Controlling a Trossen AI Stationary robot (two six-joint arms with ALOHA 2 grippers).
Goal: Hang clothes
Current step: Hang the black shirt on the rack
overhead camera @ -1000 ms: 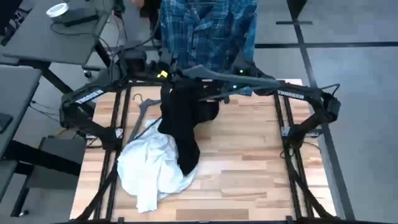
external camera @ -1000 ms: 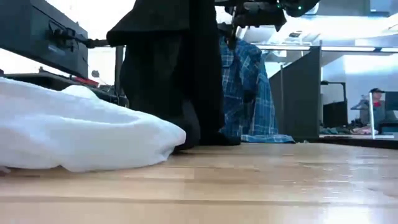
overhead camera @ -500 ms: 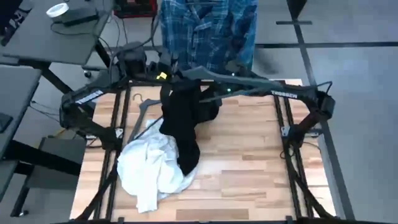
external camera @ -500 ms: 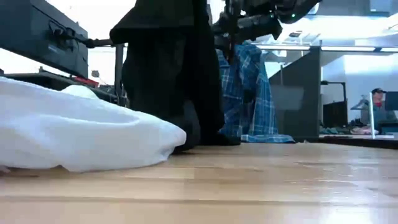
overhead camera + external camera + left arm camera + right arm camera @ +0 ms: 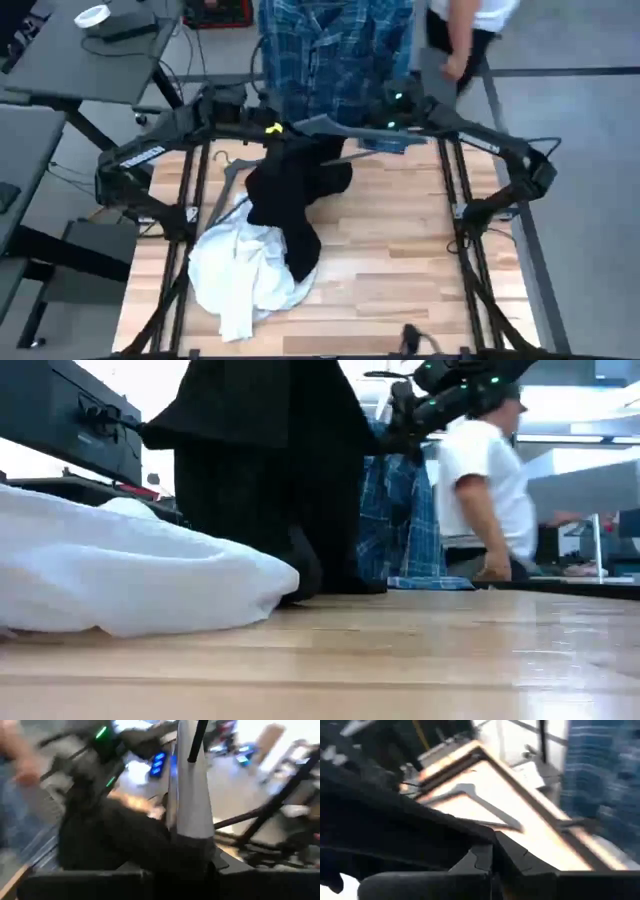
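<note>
Table: wooden tabletop (image 5: 400, 260) with an office behind it; a person in a white top (image 5: 485, 480) is passing the far edge.
Black top (image 5: 290, 195): we see it lifted off the wood at its upper end, tail trailing down onto the white top (image 5: 245, 275).
Plaid shirt (image 5: 335, 55): already hanging past the far edge.
Right gripper (image 5: 492, 857): fingers pinched together on black cloth, looks like the black top.
Left gripper (image 5: 192, 852): nearly closed at the same garment's upper edge; we can't tell what it's pinching.
Handling: we'd guess light, floppy, a bit slippery, so grab at the shoulders or collar.
Views: overhead and right wrist show the spare hanger (image 5: 235, 165); only low shows the top's drape.
</note>
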